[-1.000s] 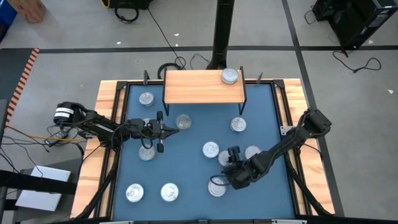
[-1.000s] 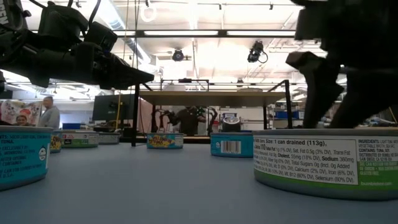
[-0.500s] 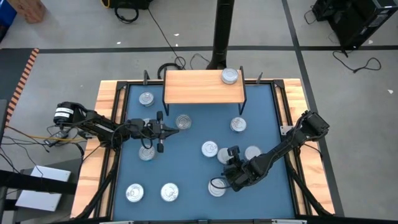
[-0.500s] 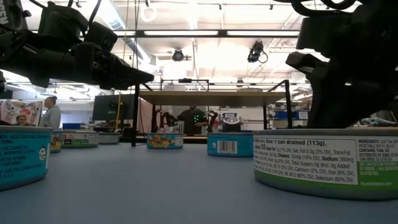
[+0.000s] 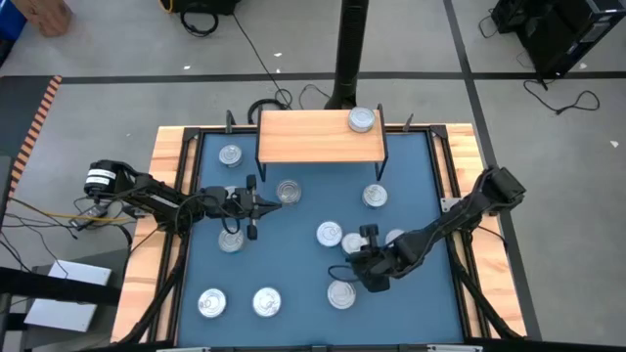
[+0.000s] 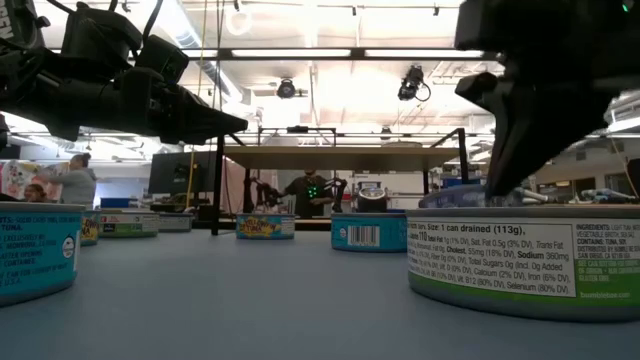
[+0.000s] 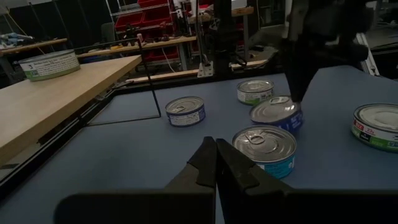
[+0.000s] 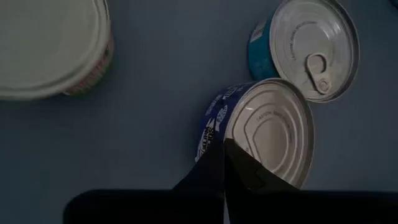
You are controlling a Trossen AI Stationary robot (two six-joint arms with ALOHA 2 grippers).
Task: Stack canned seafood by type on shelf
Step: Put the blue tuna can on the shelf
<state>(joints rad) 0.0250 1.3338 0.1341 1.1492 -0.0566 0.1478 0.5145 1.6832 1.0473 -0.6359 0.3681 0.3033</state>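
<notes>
Tins partly hidden beneath closed right gripper; one gripped by its rim.

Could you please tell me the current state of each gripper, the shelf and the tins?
left gripper: shut, empty, hovering over the blue mat.
right gripper: shut, pinching the rim of the dark-blue tin.
shelf: upright, holding one tin on top near its right end.
tins on the mat: upright except the tilted dark-blue one, sealed, unstacked.
</notes>
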